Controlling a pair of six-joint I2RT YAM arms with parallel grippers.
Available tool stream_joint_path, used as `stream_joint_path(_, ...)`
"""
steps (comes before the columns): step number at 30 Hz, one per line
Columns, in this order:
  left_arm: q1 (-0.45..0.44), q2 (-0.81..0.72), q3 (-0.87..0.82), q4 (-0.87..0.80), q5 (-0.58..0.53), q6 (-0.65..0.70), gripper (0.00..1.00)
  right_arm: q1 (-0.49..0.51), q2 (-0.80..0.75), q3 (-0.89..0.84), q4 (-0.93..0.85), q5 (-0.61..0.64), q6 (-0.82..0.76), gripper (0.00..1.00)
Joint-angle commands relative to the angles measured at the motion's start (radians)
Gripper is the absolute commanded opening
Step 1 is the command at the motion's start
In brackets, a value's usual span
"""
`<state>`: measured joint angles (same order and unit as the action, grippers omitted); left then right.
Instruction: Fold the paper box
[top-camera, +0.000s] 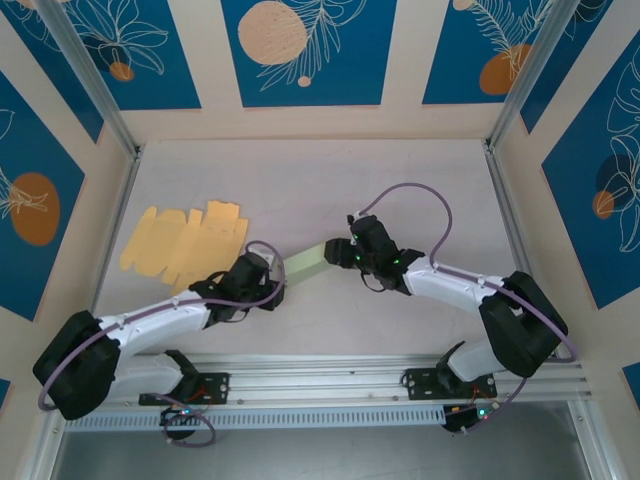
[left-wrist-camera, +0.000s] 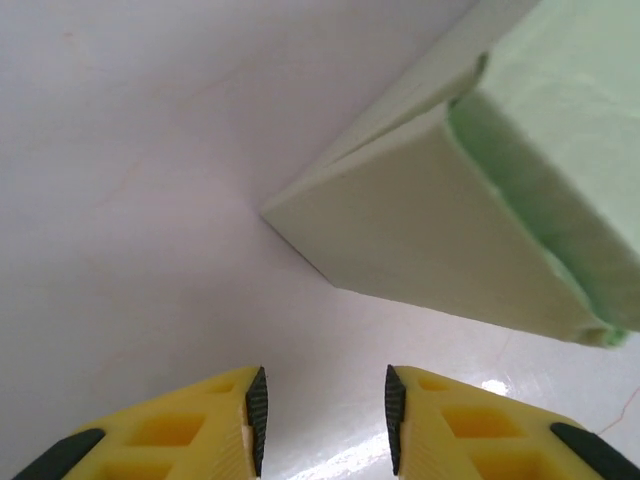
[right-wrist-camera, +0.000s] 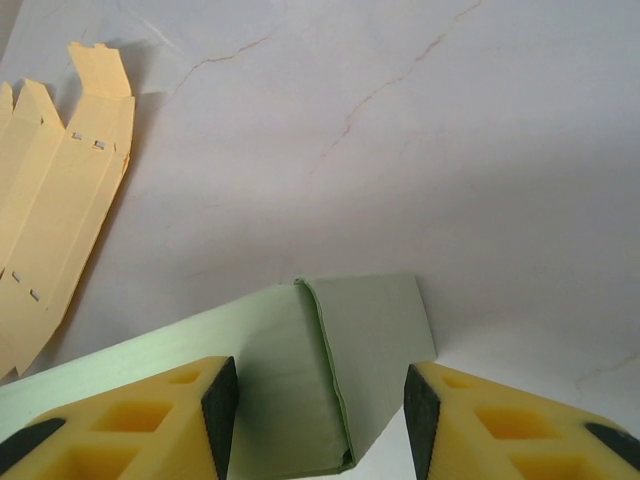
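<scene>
The pale green paper box (top-camera: 305, 265) lies as a long closed sleeve on the table between my two arms. In the left wrist view its near end (left-wrist-camera: 450, 230) shows flaps partly folded in, with a seam still gaping. My left gripper (left-wrist-camera: 325, 405) is open just short of that end, with bare table between its pads. My right gripper (right-wrist-camera: 320, 400) is open and straddles the box's other end (right-wrist-camera: 370, 350). The left pad (right-wrist-camera: 222, 410) sits close against the box's side, and the right pad (right-wrist-camera: 420, 415) stands a little apart from it.
A flat, unfolded yellow box blank (top-camera: 185, 240) lies left of the green box, also seen as the yellow blank (right-wrist-camera: 60, 230) in the right wrist view. Aluminium frame posts (top-camera: 505, 180) and walls bound the white table (top-camera: 400, 170).
</scene>
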<state>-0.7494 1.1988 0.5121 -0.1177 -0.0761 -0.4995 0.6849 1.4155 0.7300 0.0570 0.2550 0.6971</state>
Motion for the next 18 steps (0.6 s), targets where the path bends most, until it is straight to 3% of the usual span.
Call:
stream_joint_path(1,0.001,0.008,-0.038,0.094,0.065,-0.035,0.38,0.008,0.018,-0.089,-0.216,0.059,0.024,0.49)
stream_joint_path(6,0.001,-0.086,-0.101,0.029,0.114,-0.097,0.39,0.023,-0.037,-0.130,-0.231,0.071,0.056,0.48)
stream_joint_path(13,0.000,-0.411,-0.139,-0.238,0.090,-0.192,0.44,0.048,-0.100,-0.144,-0.306,0.099,0.094,0.48)
stream_joint_path(18,0.001,-0.526,-0.133,-0.250,0.082,-0.101,0.51,0.058,-0.173,-0.122,-0.396,0.094,0.118,0.50)
